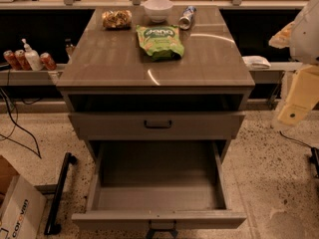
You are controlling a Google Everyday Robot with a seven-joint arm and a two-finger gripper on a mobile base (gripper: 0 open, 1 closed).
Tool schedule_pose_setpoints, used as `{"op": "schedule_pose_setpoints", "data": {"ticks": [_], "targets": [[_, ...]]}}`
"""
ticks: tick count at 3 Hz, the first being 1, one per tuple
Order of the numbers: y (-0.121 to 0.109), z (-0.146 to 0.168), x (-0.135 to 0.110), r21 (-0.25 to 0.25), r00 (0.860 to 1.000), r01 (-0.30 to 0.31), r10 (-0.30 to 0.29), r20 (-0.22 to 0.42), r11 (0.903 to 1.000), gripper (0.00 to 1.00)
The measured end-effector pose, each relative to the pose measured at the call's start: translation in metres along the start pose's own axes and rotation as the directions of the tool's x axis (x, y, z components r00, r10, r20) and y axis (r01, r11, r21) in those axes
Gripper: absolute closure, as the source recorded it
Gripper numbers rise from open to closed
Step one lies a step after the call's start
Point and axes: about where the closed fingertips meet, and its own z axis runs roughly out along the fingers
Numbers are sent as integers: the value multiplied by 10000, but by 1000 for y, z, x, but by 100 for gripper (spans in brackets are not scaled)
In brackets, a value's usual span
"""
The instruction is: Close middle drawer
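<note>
The grey-brown cabinet (149, 68) stands in the middle of the camera view. Its middle drawer (157, 219) is pulled far out toward me, and its empty box (157, 176) shows from above. The small dark pull handle (161, 227) sits at the centre of its front, at the bottom edge of the view. Above it, the top drawer (199, 126) with its dark handle (158, 124) stands out a little. The lowest drawer is hidden under the open one. Part of my arm (300, 91), cream and white, shows at the right edge, right of the cabinet. My gripper is in view.
On the cabinet top lie a green snack bag (160, 41), a white bowl (158, 9), a brown snack bag (116, 19) and a can lying on its side (187, 17). Cans and a pump bottle (31, 57) stand on a left shelf. A cardboard box (17, 208) and a black bar (60, 190) are on the floor at left.
</note>
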Motion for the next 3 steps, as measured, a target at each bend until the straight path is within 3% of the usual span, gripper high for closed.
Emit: {"op": "schedule_pose_setpoints", "data": {"ticks": [1,2,3], "targets": [[0,0,0,0,10000,0,0,0,10000,0],[-1,-2,-1,95,10000,13,-13,33,10000,16],[9,11,-6,-99,9992,79,-76,383,9999,40]]}}
